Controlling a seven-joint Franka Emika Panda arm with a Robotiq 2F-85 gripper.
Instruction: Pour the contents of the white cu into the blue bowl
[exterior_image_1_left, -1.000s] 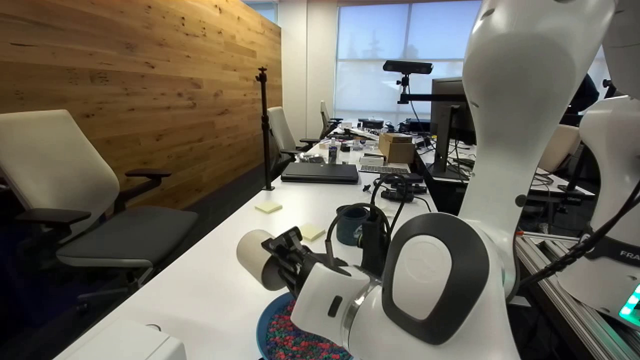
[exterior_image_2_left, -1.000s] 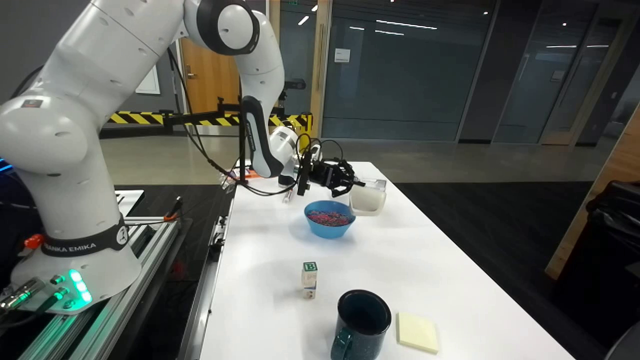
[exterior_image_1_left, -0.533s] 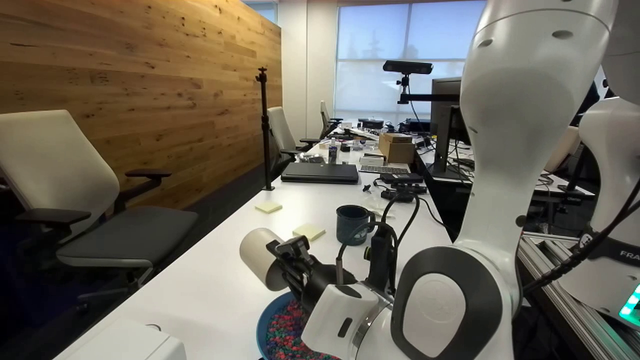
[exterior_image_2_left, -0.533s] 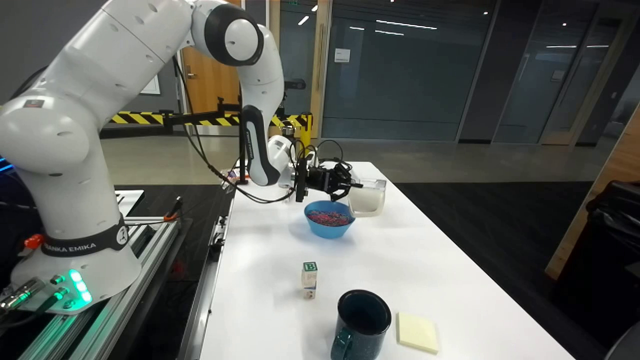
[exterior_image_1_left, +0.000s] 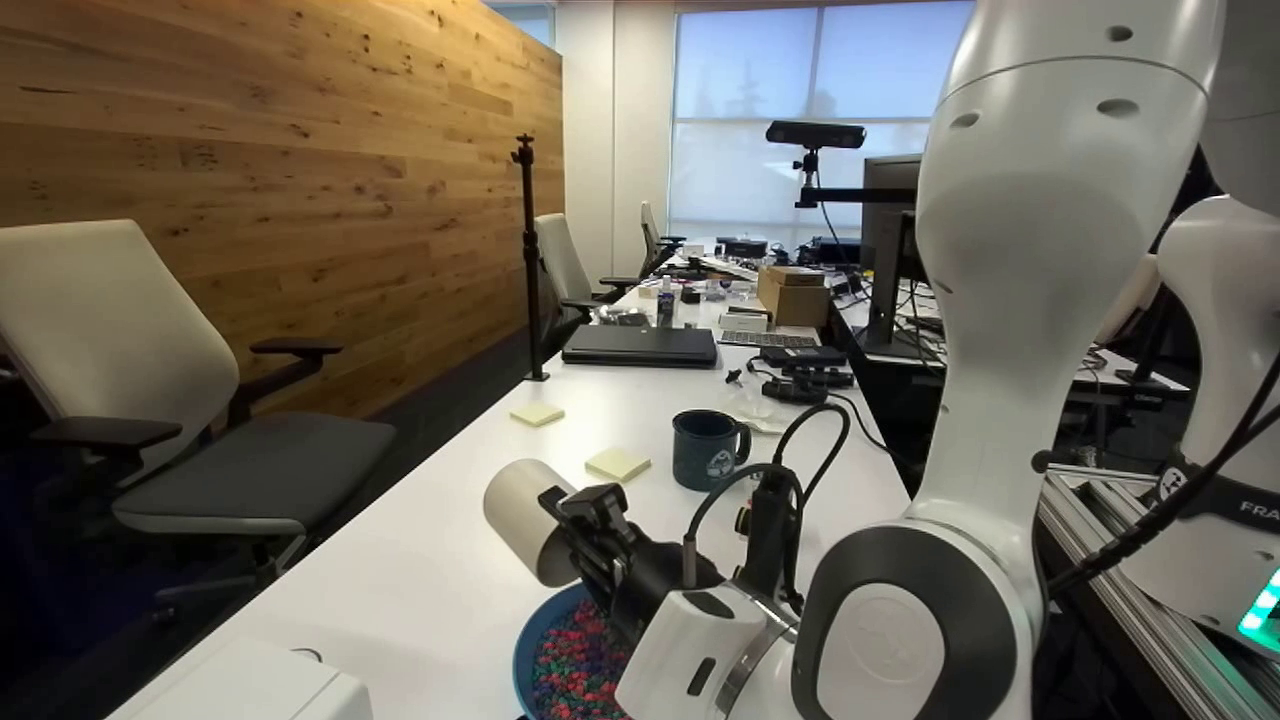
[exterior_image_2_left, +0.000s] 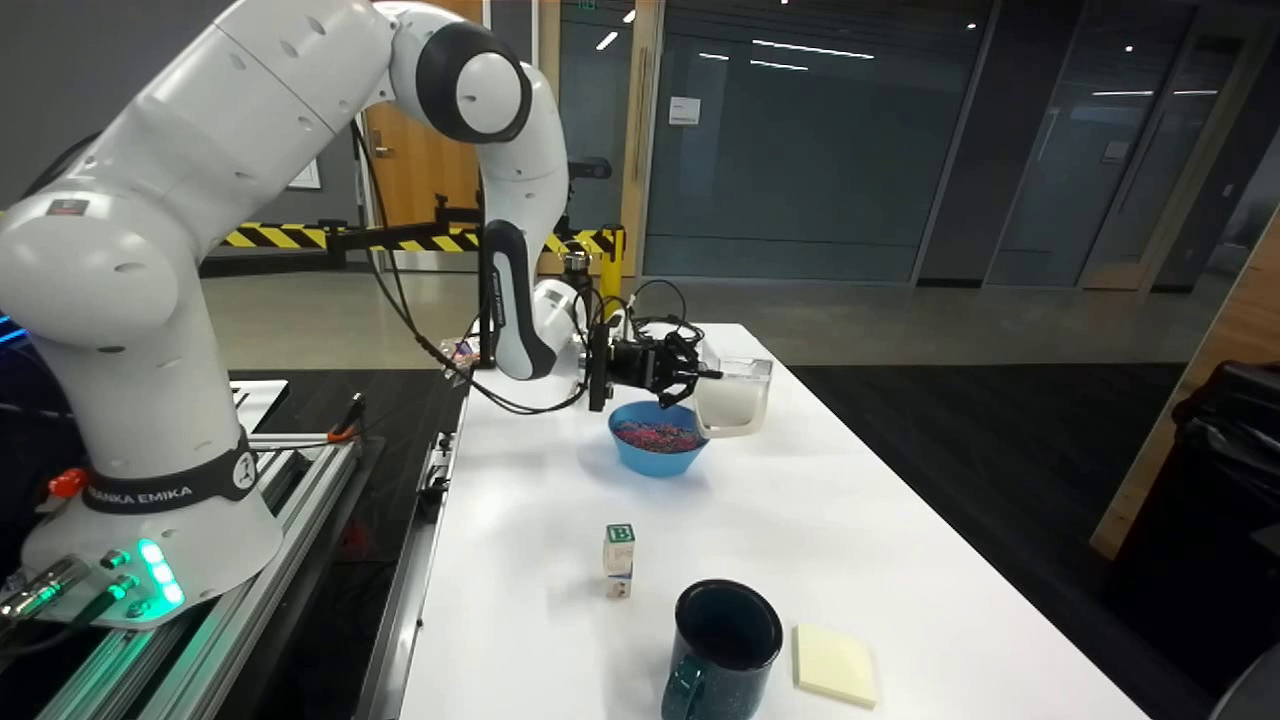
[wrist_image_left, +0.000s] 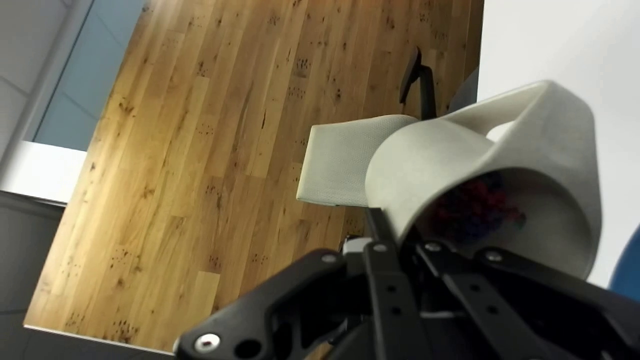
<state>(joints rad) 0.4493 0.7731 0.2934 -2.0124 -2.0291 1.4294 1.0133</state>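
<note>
The claw (wrist_image_left: 395, 229) pinches the tilted white cup (wrist_image_left: 445, 155) by its rim

- A knotty plank wall (exterior_image_1_left: 280, 170) runs along one side; a pale-backed office chair (exterior_image_1_left: 265, 465) stands in front of it;
- the long white surface (exterior_image_1_left: 420, 590) stretches toward a bright, bluish window (exterior_image_1_left: 750, 80);
- in an exterior view, thin streaks of light (exterior_image_2_left: 812, 49) show on dark glass panels (exterior_image_2_left: 800, 170); a wooden door (exterior_image_2_left: 435, 170) stands near them;
- dark carpet (exterior_image_2_left: 1000, 430) meets a smooth, paler floor (exterior_image_2_left: 880, 325).
</note>
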